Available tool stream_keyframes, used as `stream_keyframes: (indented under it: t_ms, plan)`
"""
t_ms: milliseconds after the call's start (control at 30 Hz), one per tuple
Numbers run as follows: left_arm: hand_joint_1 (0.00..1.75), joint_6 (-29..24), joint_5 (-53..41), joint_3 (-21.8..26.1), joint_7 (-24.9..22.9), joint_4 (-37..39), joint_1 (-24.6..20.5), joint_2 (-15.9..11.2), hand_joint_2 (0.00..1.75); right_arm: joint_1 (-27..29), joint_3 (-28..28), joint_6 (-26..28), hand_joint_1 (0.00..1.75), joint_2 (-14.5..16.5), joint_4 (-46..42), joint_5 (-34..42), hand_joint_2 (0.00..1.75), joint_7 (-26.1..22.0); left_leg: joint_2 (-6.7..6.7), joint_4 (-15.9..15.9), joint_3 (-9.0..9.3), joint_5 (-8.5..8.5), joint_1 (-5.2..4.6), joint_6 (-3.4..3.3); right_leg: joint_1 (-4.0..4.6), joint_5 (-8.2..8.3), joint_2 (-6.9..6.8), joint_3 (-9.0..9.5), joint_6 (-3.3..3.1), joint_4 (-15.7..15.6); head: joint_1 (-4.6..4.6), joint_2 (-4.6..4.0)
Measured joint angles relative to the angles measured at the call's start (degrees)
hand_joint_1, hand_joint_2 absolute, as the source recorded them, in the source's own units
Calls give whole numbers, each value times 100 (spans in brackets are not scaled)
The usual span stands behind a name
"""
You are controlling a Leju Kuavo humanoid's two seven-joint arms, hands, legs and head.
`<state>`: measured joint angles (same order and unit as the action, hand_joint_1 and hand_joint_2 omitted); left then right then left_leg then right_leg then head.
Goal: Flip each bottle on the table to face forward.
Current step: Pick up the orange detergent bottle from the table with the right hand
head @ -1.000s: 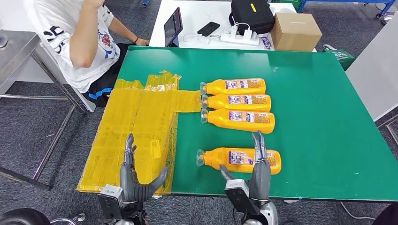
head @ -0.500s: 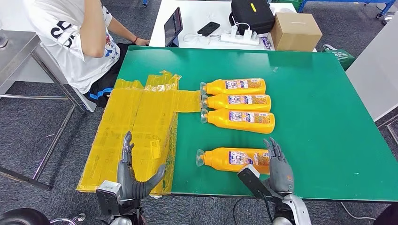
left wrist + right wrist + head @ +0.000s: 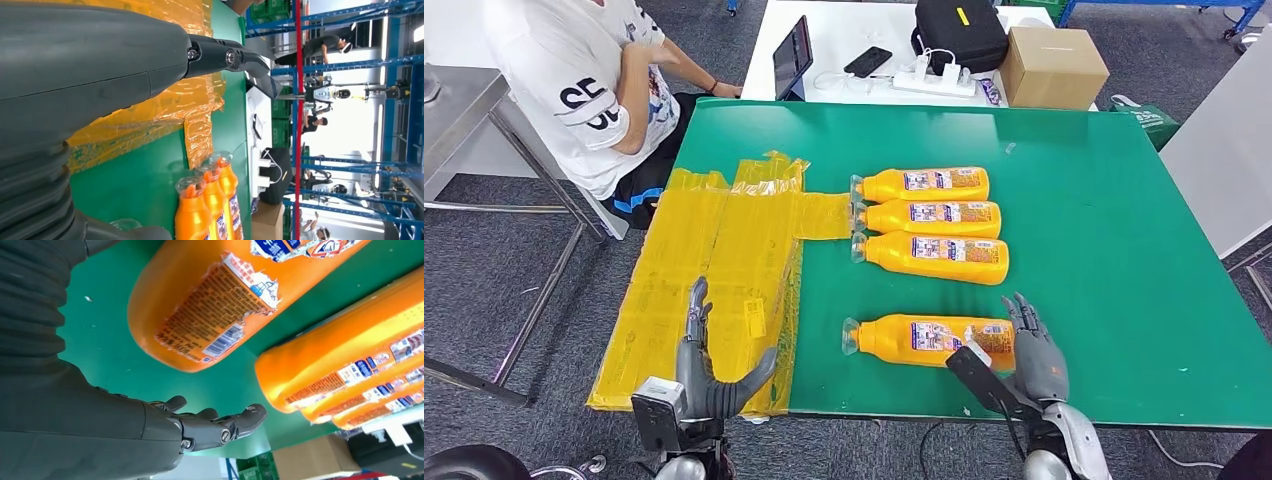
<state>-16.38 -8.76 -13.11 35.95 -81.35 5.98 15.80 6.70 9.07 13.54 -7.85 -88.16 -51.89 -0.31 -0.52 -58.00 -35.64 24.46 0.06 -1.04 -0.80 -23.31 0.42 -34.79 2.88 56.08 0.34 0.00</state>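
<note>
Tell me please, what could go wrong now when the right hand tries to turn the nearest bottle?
1. The right hand is open at the base end of the nearest bottle; a push there may roll or spin the round bottle rather than flip it.
2. This bottle lies near the table's front edge, so it could slide off.
3. If it rolls away, it may hit the row of three bottles and disturb them.

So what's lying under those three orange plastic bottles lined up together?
Green table mat lies under the three orange bottles; their clear caps reach the crinkled yellow plastic sheet's edge. Whatever is directly beneath each bottle is covered.
</note>
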Motion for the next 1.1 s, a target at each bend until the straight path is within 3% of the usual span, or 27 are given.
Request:
stream_keyframes:
  t_ms: [433, 667, 967, 1100]
  plan:
    - [0, 121, 2, -1, -20, 262, -152, 2, 175, -691, 11, -298, 0, -175, 703, -114, 175, -49, -1, -1, 0, -1, 1, 0, 1, 1, 0, 1, 1, 1, 0, 0]
    - [0, 301, 95, -11, -20, 361, -246, 2, 175, -1137, 213, -1143, 0, -316, 1155, 468, 175, -275, -1, -1, 0, -4, 0, -2, 0, 3, 0, 2, 3, 1, 0, 0]
    - [0, 331, 101, -18, -19, 490, -330, 2, 175, -1455, 405, -1251, 0, -450, 1524, 618, 175, -340, -1, -1, 1, -5, 1, -3, 1, 5, 0, 3, 6, 1, -1, 0]
    - [0, 378, 125, -25, -17, 540, -371, 2, 175, -1676, 573, -1563, 0, -551, 1729, 861, 175, -445, 4, -1, 3, -5, 1, -3, 1, 5, 0, 3, 5, 1, -1, 0]
